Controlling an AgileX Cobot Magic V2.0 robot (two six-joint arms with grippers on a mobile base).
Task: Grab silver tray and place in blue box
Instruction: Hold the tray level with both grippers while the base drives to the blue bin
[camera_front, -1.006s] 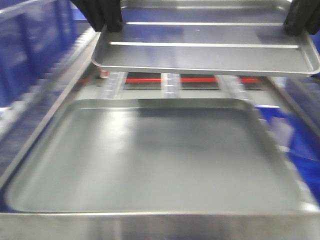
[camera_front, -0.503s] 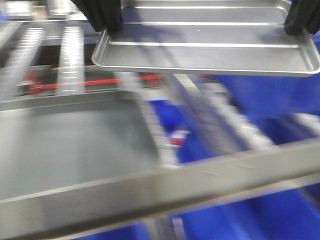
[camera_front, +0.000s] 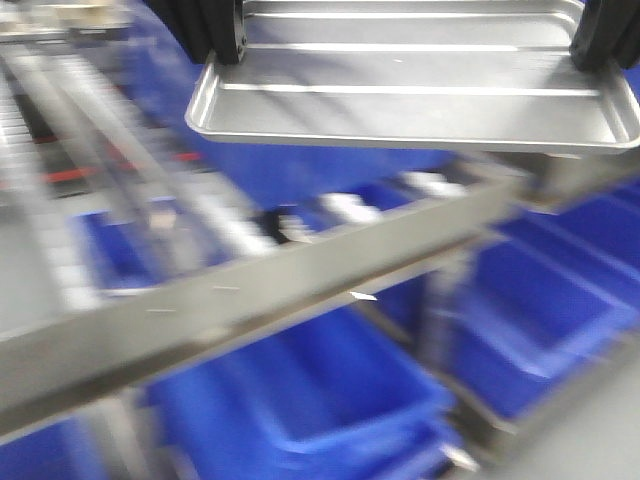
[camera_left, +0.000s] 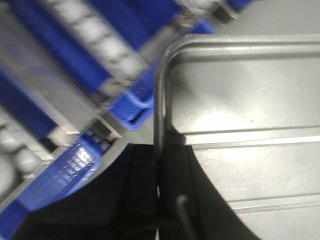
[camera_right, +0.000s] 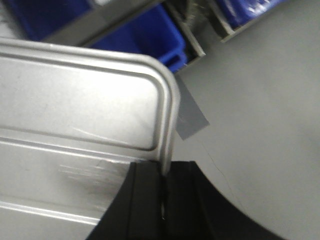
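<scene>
The left tool (camera_left: 159, 155) is clamped over the left short rim of the silver tray (camera_front: 410, 110) and the right tool (camera_right: 163, 170) over the opposite rim, each with one black finger inside and one outside, both level.

Metal rack (camera_front: 250, 290) over blue bins (camera_front: 330, 400)

Tray (camera_front: 410, 100) aloft at top of front view, level, long side across. Left gripper (camera_left: 159, 172) clamped over tray's left rim, right gripper (camera_right: 163, 187) over right rim. Rack rail (camera_front: 300, 270) slants beneath tray, low at left, higher at right. Rollers (camera_front: 60, 230) behind rail, left. Box (camera_front: 310, 400) below rail, centre. Second box (camera_front: 540, 310) to its right, under tray's right end.
</scene>
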